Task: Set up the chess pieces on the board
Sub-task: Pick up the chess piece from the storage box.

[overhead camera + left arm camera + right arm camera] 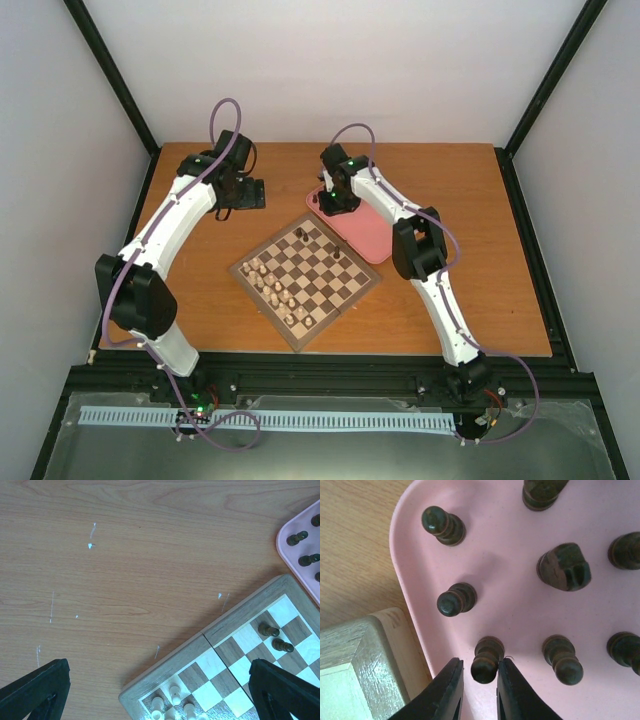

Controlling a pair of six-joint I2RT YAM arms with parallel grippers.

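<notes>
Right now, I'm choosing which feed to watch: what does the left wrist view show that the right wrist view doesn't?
Left wrist only: pale chessmen and two dark pieces standing on the board. Right wrist only: the right gripper, jaws either side of one dark piece on the pink tray. Both: tray, board corner, dark pieces on the tray.

White arm shells [175, 215], black joints [135, 295], black-fingered right end effector [480, 666] — purple cables [225, 105], green lights [351, 165]
</notes>
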